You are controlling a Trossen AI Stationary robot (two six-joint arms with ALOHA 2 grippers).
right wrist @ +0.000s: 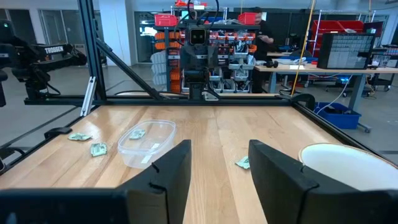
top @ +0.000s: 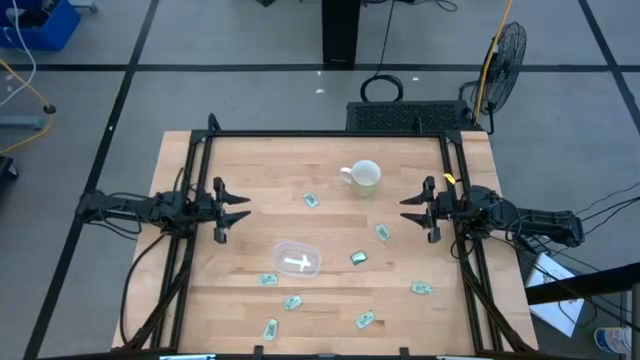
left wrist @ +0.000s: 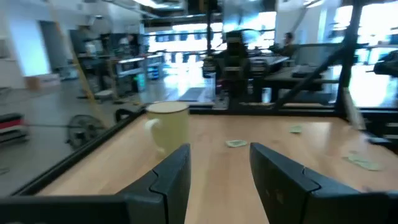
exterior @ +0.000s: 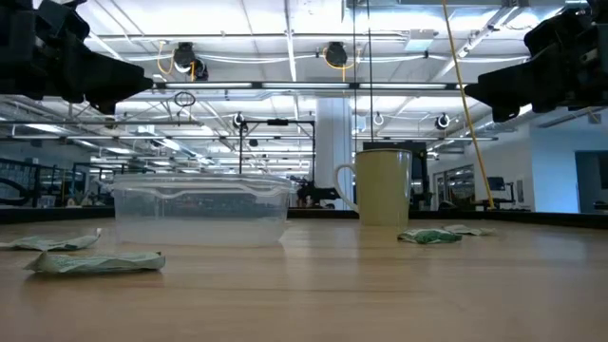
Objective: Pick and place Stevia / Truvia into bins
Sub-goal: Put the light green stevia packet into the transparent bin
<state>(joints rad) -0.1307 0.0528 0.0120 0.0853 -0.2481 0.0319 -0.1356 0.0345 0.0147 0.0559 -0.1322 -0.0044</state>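
Observation:
Several pale green and white packets lie flat and scattered on the wooden table: one (top: 311,200) beside the mug, one (top: 382,232) right of centre, one (top: 358,258) right of the bin, others along the near side (top: 292,302), (top: 366,320). The clear bin (top: 297,259) rests on its base near the table's middle; a white cross shows at its bottom. In the low view the bin (exterior: 200,209) stands behind a packet (exterior: 95,262). My left gripper (top: 240,208) hovers open at the table's left side, my right gripper (top: 408,209) open at the right side; neither is near a packet.
A white mug (top: 364,176) with a handle stands on the far half of the table, right of centre. A black frame (top: 330,134) rims the table's far edge and sides. A person (right wrist: 258,28) stands far off in the room behind.

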